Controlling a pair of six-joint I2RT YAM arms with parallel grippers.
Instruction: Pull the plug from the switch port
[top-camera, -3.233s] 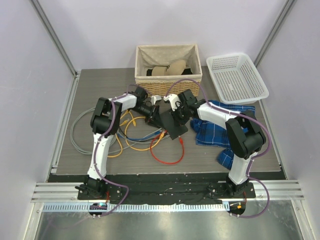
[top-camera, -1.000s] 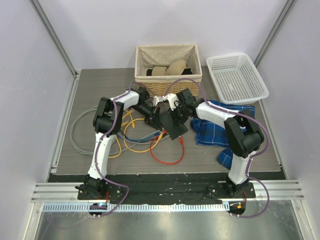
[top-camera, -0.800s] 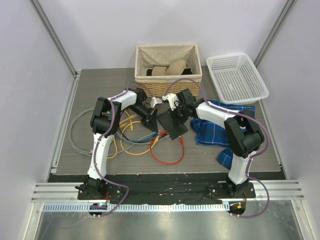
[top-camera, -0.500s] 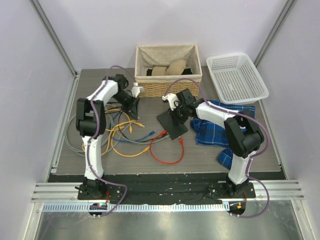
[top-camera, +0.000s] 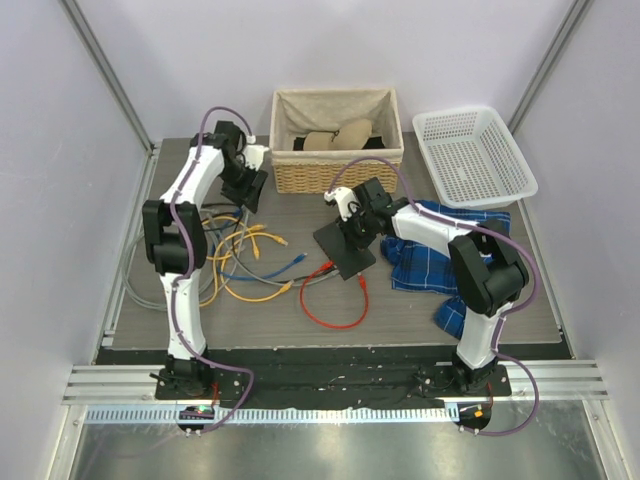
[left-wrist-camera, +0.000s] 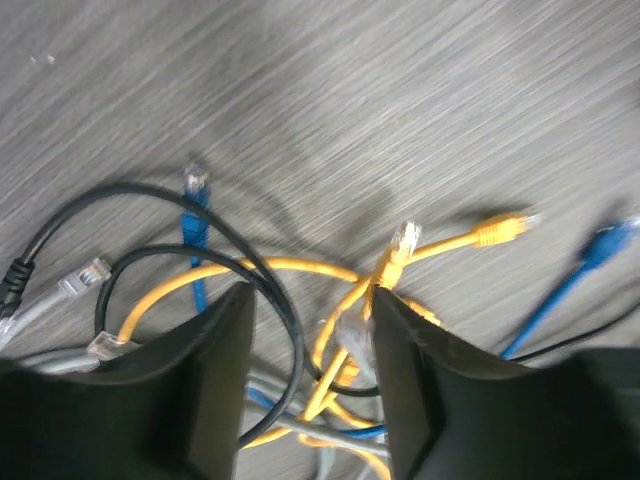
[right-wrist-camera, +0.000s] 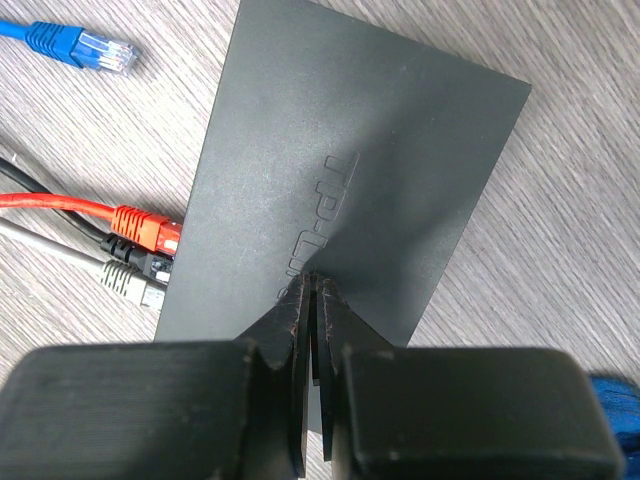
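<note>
Presently the flat black rectangular switch (top-camera: 345, 250) lies on the grey wood-grain table (top-camera: 420, 310), near its middle and just left of a rumpled blue plaid cloth (top-camera: 440, 250). The right gripper (right-wrist-camera: 312, 300) stands over it with jaws pressed together, the tips bearing on the lid beside the embossed lettering and clamping nothing; this is judged to be a hold-down. Along the switch's near-left edge three connectors sit side by side in their ports: a red plug (right-wrist-camera: 147, 228), a black plug (right-wrist-camera: 135, 256) and a grey plug (right-wrist-camera: 128, 281). A blue plug (right-wrist-camera: 80, 42) lies loose on the table just off one corner of the switch, in no port. The left gripper (top-camera: 247, 185) is well apart from the switch, at the far left beside the woven wicker basket (top-camera: 337, 172). Its wrist view shows the jaws spread above a tangle of yellow cables (left-wrist-camera: 440, 240) and blue, grey and black leads. A blurred grey lead crosses the gap, not visibly pinched. Assessment: one extraction may be complete, given the free blue plug, but the intended plug cannot be identified. If one of the three seated plugs is meant, the pull is outstanding, and the left gripper would need to go to the port edge.
</note>
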